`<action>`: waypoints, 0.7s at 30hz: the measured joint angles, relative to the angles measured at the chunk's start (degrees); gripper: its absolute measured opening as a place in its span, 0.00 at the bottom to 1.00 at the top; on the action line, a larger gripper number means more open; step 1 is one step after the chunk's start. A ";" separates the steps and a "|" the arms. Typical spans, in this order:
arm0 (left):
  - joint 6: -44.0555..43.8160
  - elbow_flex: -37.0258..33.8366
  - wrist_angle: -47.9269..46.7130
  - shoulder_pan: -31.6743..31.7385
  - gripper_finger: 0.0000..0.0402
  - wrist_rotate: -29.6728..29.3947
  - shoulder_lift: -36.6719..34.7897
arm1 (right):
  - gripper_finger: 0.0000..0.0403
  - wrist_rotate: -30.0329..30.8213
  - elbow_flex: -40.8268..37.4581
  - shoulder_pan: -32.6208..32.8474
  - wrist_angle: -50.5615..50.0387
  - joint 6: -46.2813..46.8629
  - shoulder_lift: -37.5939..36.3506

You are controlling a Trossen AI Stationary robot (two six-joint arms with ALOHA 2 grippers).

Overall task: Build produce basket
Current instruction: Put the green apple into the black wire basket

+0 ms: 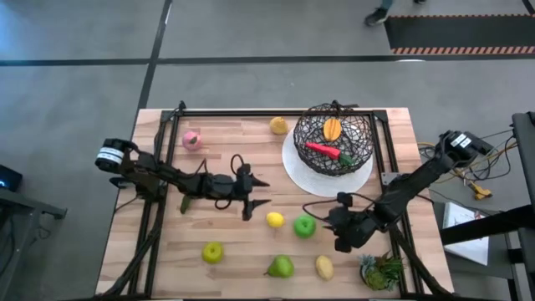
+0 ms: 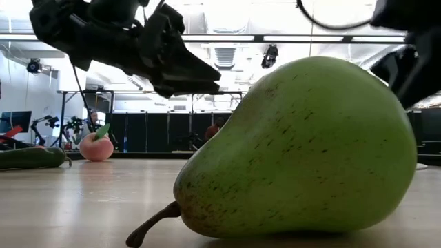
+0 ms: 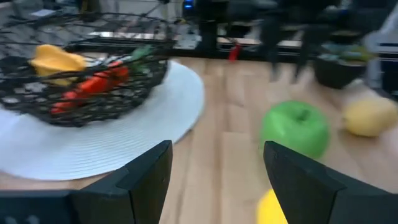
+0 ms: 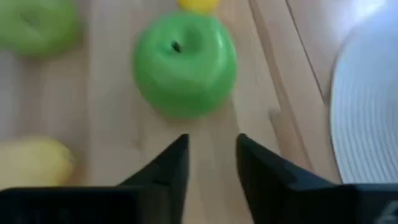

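The dark wire basket [image 1: 334, 138] stands on a white plate [image 1: 292, 171] at the far right, with an orange piece [image 1: 333, 128] and a red carrot-like piece [image 1: 322, 150] inside. Loose on the wood lie a pink peach [image 1: 191, 140], two lemons [image 1: 278, 125] [image 1: 275, 220], two green apples [image 1: 304, 225] [image 1: 213, 252], a pear [image 1: 281, 267] and a yellow piece [image 1: 324, 267]. My left gripper [image 1: 255, 194] hangs open at mid-table, pointing toward the plate. My right gripper [image 4: 211, 146] is open by a narrow gap, just short of the green apple [image 4: 185, 62].
A leafy green tuft [image 1: 383, 269] sits at the near right corner. A black frame rail [image 1: 393, 159] runs along the table's edges. In the low view the pear [image 2: 303, 151] fills the foreground, and a dark green piece [image 2: 31, 157] lies at far left beside the peach [image 2: 96, 146].
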 joint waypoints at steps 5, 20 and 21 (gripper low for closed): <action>-2.91 0.04 -0.77 -2.04 0.59 6.72 0.00 | 0.56 -0.28 -3.12 0.09 4.89 0.20 3.93; -8.92 0.54 -1.40 -3.28 0.59 6.12 1.40 | 0.95 10.33 -13.84 -0.09 48.31 -13.96 20.38; -9.05 0.90 -1.41 -3.28 0.59 6.12 2.10 | 0.95 10.43 -14.34 -0.38 51.91 -14.46 21.47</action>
